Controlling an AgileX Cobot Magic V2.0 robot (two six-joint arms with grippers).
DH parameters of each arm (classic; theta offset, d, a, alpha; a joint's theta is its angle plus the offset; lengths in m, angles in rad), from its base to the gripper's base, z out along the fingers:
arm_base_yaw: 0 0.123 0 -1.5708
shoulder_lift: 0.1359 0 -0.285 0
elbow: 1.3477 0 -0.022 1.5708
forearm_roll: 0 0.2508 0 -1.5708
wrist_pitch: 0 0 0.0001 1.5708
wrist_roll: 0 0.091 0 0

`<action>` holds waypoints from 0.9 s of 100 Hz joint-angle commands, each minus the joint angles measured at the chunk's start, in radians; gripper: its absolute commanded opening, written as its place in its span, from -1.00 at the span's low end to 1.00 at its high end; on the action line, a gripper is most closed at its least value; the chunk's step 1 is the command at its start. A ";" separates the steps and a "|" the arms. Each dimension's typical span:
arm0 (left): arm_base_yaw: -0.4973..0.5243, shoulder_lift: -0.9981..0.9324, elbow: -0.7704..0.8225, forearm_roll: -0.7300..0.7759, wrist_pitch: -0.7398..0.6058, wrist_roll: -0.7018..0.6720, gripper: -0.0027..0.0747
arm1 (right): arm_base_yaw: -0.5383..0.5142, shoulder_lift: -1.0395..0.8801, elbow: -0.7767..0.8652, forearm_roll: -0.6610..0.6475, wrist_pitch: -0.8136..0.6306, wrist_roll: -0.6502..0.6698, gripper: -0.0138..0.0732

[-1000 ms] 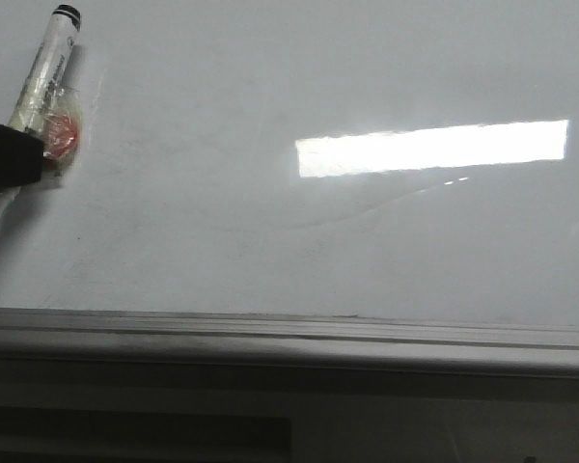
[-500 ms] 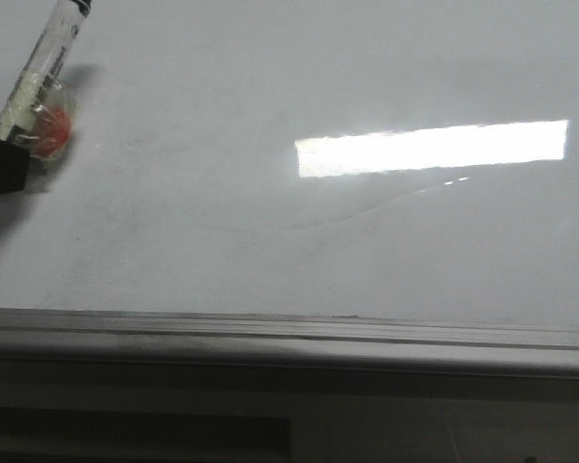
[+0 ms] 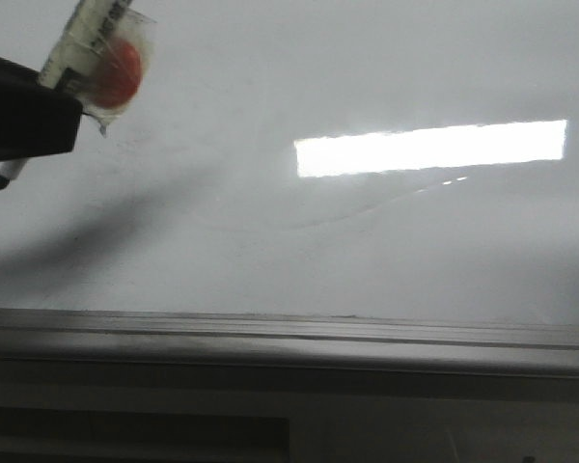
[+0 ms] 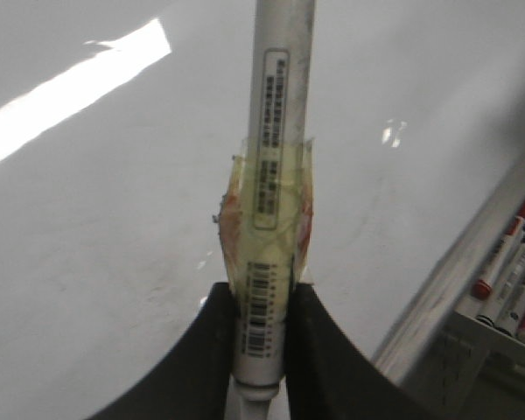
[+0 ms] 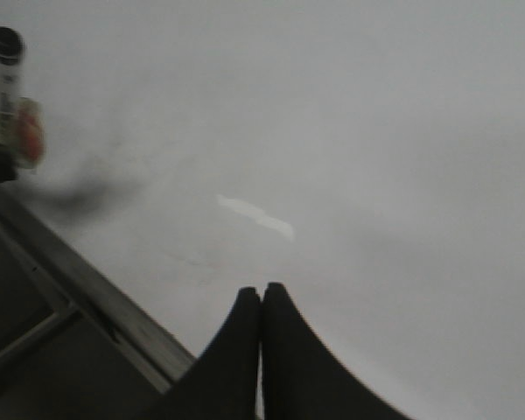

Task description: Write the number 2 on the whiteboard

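Note:
The whiteboard (image 3: 386, 251) fills the front view, glossy white-grey with faint smudges and a bright light reflection. No number 2 shows on it in any view. My left gripper (image 3: 34, 121) at the far left is shut on a white marker pen (image 3: 89, 34) with tape and a red patch on its barrel. The pen's black tip (image 3: 1, 180) hangs above the board over a dark shadow. In the left wrist view my gripper (image 4: 261, 293) clamps the barrel of the pen (image 4: 280, 131). My right gripper (image 5: 262, 293) is shut and empty over the board (image 5: 376, 157).
A grey metal frame strip (image 3: 289, 333) runs along the board's near edge and also shows in the right wrist view (image 5: 87, 289). A tray of spare markers (image 4: 507, 280) sits beyond the frame in the left wrist view.
My left gripper has risen with the marker pen and now looks larger in the front view. The pen's tip has come off the board and a long shadow has appeared beneath it.

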 commanded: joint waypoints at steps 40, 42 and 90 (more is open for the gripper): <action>-0.079 -0.001 -0.035 0.294 -0.066 0.002 -0.98 | 0.348 0.394 -0.205 0.002 -0.215 -0.096 -0.03; -0.079 -0.001 -0.035 0.300 -0.066 0.002 -0.98 | 0.348 0.400 -0.208 0.002 -0.225 -0.096 -0.03; -0.079 0.003 -0.035 0.351 -0.066 0.002 -0.98 | 0.444 0.472 -0.285 0.019 -0.247 -0.096 -0.03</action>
